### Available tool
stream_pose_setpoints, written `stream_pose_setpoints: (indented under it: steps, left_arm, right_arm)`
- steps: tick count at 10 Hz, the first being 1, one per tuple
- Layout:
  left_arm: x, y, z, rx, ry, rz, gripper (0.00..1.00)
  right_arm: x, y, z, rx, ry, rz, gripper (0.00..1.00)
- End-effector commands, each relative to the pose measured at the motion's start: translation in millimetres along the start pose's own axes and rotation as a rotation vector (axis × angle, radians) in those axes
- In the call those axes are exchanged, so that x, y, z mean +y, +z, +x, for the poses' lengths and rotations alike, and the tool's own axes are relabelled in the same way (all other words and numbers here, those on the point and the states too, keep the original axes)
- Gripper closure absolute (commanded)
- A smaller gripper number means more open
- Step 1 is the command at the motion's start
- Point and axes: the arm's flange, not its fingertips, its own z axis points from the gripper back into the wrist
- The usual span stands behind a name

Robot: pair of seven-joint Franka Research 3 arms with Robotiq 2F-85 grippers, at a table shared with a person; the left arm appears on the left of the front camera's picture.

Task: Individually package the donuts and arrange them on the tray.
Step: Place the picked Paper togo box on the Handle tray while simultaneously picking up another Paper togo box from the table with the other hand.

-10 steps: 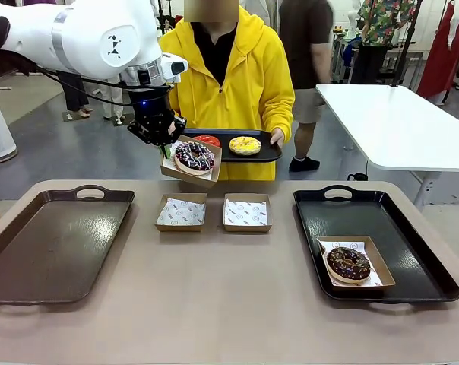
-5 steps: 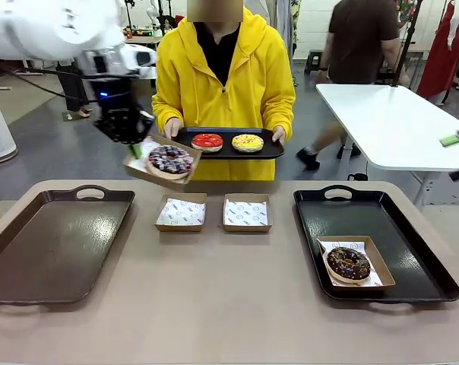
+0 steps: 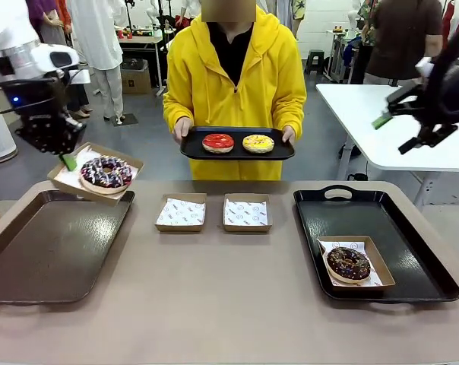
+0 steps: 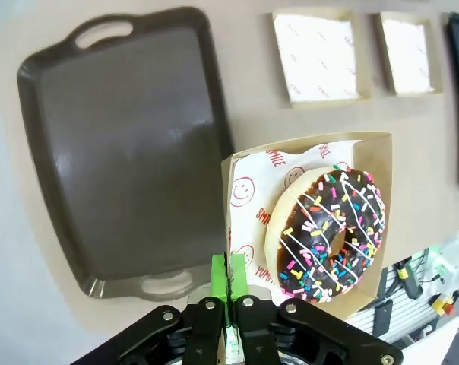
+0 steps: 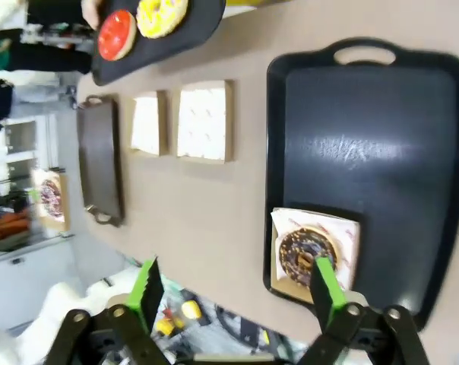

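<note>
Left claw [image 4: 228, 274] pinches the box [image 4: 309, 143] carrying the striped donut [image 4: 352, 204], seemingly over a tray [image 3: 47, 251]; right claw [image 5: 235, 275] gapes empty

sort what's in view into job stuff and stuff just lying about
Job: left gripper holding box with striped donut; chocolate donut; red donut; yellow donut; two empty boxes; left tray; right tray; person's tray.
Lying about: white side table; bystanders behind.
</note>
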Motion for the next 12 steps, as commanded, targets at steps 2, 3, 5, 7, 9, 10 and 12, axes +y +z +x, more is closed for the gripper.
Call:
stream_pose_setpoints:
  steps: [2,3,5,7,9,10,12]
  left_arm:
    - [35.4,-18.7,-17.8,0.008,0.021,-0.002,0.99]
    - [45.8,-29.3,-21.7,0.022,0.02,0.008,0.99]
    - [57.8,-40.2,-20.8,0.038,0.022,0.049,0.99]
    - [52.0,-44.2,-15.3,0.025,0.033,0.069,0.99]
    - [55.3,-41.2,-21.4,0.058,0.046,0.031,0.99]
    - [55.3,-41.2,-21.4,0.058,0.046,0.031,0.99]
    - [55.3,-41.2,-21.4,0.058,0.046,0.031,0.99]
  right_arm:
    - [40.9,-44.1,14.1,0.043,0.023,-0.142,0.0]
    - [54.9,-61.3,15.1,0.05,0.045,-0.161,0.0]
    - [57.8,-69.2,8.6,0.056,0.07,-0.134,0.0]
    - [62.9,-73.6,8.2,0.068,0.077,-0.128,0.0]
    - [62.9,-73.6,8.2,0.068,0.077,-0.128,0.0]
    - [62.9,-73.6,8.2,0.068,0.077,-0.128,0.0]
    - [62.9,-73.6,8.2,0.068,0.077,-0.128,0.0]
